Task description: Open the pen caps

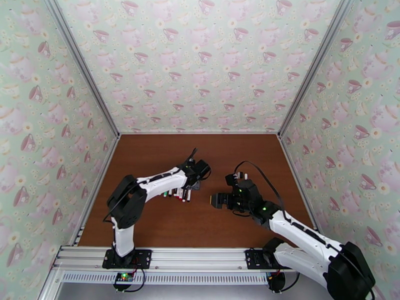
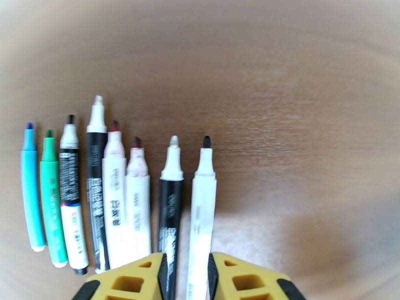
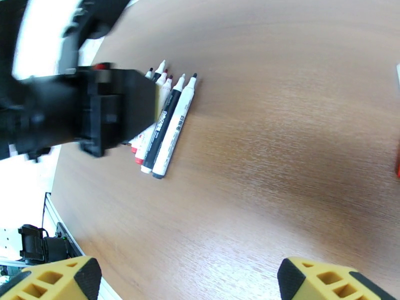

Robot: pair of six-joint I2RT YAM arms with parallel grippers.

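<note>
What may be one of the pen caps (image 3: pixel 398 167), a red sliver, lies well apart from eight bare-tipped pens (image 2: pixel 115 196) whose barrel print we cannot read, on the surface (image 2: pixel 300 121), while the left tool (image 2: pixel 185 276) straddles two, its grip unclear, and the right tool (image 3: pixel 190 278) is spread wide.

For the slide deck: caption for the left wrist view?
Left gripper above eight uncapped markers lined up on wooden table.

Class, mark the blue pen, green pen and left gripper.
blue pen (image 2: pixel 31 196), left wrist view, mid barrel.
green pen (image 2: pixel 52 206), left wrist view, mid barrel.
left gripper (image 2: pixel 186 268), left wrist view, between fingertips.
</note>
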